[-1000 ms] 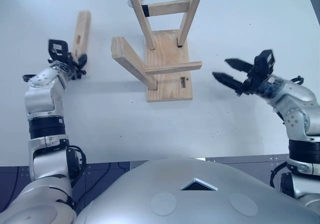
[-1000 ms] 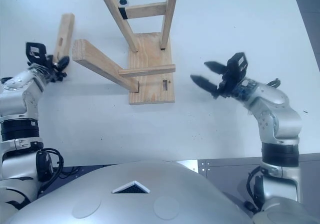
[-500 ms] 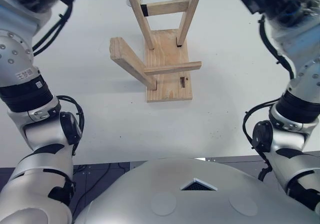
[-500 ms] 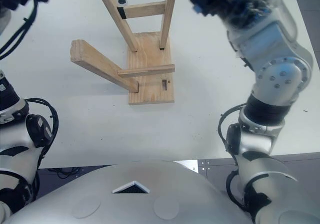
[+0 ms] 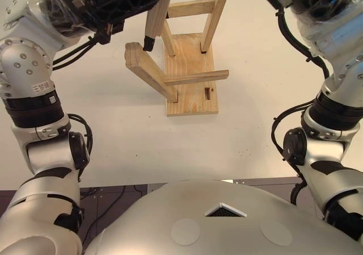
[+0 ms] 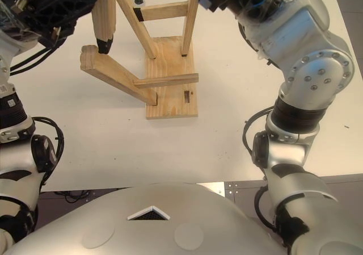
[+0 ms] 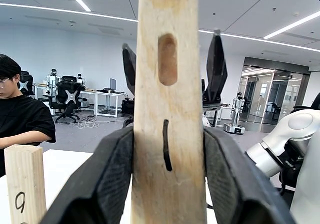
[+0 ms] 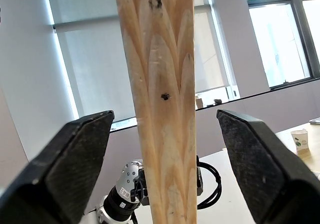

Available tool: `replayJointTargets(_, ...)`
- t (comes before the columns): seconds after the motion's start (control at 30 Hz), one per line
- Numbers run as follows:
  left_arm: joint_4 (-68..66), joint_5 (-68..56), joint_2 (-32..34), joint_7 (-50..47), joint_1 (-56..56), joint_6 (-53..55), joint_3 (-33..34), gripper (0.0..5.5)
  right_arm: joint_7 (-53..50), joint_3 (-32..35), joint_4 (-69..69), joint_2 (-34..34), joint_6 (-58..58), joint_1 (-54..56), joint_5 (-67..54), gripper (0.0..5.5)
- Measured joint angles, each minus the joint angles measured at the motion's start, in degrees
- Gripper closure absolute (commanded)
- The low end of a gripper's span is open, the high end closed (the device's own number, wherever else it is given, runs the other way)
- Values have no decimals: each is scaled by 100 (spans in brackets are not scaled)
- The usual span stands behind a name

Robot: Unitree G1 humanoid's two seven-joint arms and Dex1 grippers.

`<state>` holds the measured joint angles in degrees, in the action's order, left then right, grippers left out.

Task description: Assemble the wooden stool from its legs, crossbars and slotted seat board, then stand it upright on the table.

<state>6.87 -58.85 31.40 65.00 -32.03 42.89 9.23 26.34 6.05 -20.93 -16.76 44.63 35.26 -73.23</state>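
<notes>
Left wrist view: left hand [image 7: 172, 151] pinching loose leg [image 7: 167, 134], end cropped; right hand [image 8: 165, 134] spread around stool leg [image 8: 160, 59].

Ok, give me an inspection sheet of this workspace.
surface: white table, flat.
job's things: seat board lies flat, three legs in it; one crossbar joins two, another juts from the tilted third; fourth leg held above.
clutter: small round black-and-white item beyond the seat board.
grippers: left pincer shut on the fourth leg; right pincer open astride a standing leg.
cables: black leads loop off the left arm.
surroundings: windows behind.
</notes>
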Motion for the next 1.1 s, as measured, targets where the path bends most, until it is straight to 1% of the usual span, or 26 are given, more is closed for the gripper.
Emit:
replayJointTargets(0.2, 117, 158, 12, 196, -2, -148, -62, 350, 89, -190, 27, 3, 76, -1, 181, 170)
replayJointTargets(0.3, 138, 159, 16, 243, -2, -152, -73, 350, 98, -219, 81, 14, 78, 6, 241, 217)
replayJointTargets(0.33, 138, 179, 16, 242, -2, -152, -81, 350, 103, -226, 85, 16, 79, 13, 257, 243)
replayJointTargets(0.37, 138, 215, 16, 243, -2, -152, -94, 350, 107, -230, 87, 17, 87, 33, 276, 255)
replayJointTargets(0.47, 136, 263, 20, 247, -2, -171, -101, 350, 201, -231, 93, 17, 111, 62, 282, 317)
replayJointTargets(0.53, 129, 291, 30, 255, -2, -181, -106, 350, 238, -231, 95, 17, 130, 66, 269, 342)
replayJointTargets(0.8, 78, 365, 47, 350, -28, -177, -122, 350, 341, -195, 154, 16, 223, 91, 281, 343)
replayJointTargets(0.83, 50, 376, 52, 365, -52, -175, -130, 312, 345, -190, 162, 19, 222, 96, 296, 343)
replayJointTargets(0.87, 16, 429, 57, 360, -101, -178, -159, 303, 342, -177, 182, 21, 222, 100, 306, 343)
replayJointTargets(0.97, -274, 757, 162, 366, -258, -325, -230, 251, 326, -135, 307, 11, 182, 101, 447, 344)
replayJointTargets(1.1, -944, 1184, 297, 500, -369, -714, -213, 188, 418, -96, 371, -10, -16, 102, 880, 345)
